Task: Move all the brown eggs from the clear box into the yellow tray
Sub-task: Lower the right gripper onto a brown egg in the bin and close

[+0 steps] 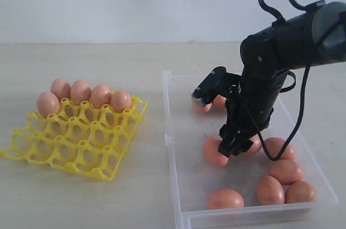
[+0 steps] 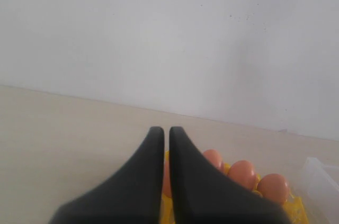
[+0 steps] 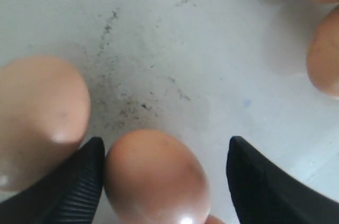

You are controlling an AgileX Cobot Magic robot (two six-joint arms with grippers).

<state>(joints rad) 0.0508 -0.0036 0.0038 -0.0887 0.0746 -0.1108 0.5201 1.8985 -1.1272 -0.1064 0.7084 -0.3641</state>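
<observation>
Now your right gripper (image 3: 167, 144) stands wide open and empty, straddling one brown egg (image 3: 153, 179) on the clear box (image 3: 212, 49) floor; one finger (image 3: 69, 192) sits between it and a neighbouring egg (image 3: 37, 113), isolating your target. Your left gripper (image 2: 165, 134) is closed, empty.

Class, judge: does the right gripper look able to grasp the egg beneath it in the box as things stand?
Probably yes: the right gripper stands open with the egg between its fingers and nothing over it, though a neighbouring egg crowds one finger.
</observation>
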